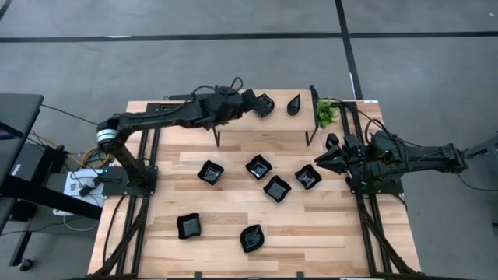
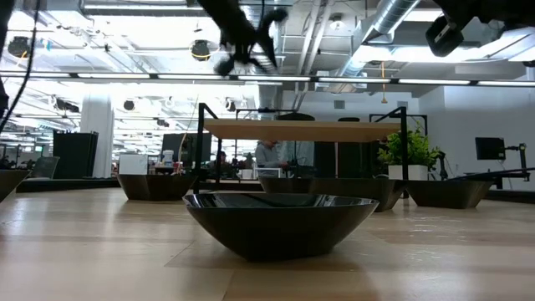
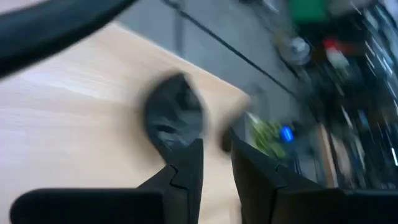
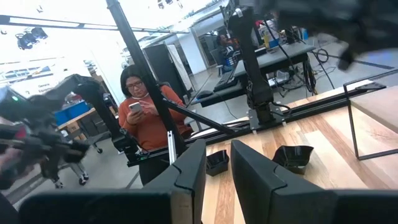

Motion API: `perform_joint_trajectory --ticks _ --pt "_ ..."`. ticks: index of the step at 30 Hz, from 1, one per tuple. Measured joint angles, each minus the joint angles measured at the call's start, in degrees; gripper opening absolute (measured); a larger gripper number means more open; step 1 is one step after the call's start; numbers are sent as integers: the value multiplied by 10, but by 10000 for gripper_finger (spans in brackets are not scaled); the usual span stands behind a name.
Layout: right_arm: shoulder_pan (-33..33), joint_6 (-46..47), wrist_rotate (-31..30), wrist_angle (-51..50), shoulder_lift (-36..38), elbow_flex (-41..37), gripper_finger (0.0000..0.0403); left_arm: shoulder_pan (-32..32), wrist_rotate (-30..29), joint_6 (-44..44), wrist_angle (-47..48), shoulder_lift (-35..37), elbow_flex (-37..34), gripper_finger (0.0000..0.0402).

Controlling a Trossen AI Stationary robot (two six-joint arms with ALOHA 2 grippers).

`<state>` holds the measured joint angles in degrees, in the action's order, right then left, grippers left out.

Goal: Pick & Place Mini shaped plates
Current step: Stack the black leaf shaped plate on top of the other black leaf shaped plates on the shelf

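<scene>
1. While the left end effector (image 1: 250,102) hovers over the raised shelf (image 1: 233,120) at 12 o'clock, fingers narrowly apart, empty, two mini shaped plates (image 1: 264,106) sit there.
2. Right end effector (image 1: 321,161) at 3 o'clock: slightly parted, empty.
3. Six plates lie on the desk (image 1: 156,233), centre to 6 o'clock.

No legible text, label, brand, number or sign in any view; far-room signage too small to read.
</scene>
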<state>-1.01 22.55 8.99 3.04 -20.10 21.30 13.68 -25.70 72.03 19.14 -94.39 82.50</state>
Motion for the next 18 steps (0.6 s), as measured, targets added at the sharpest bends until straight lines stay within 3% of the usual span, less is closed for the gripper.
perform_joint_trajectory --ticks 5,9,14,18 --pt "-3 0 34 0 0 0 71 -81 -9 -134 -1 62 -1 84" --pt "-11 4 65 2 0 0 71 -151 -76 -214 -3 101 -25 84" --pt "-30 29 64 2 -7 4 71 -222 -179 -234 -7 135 -84 84" --pt "-56 30 44 1 -48 33 71 -249 -189 -226 -40 154 -147 84"
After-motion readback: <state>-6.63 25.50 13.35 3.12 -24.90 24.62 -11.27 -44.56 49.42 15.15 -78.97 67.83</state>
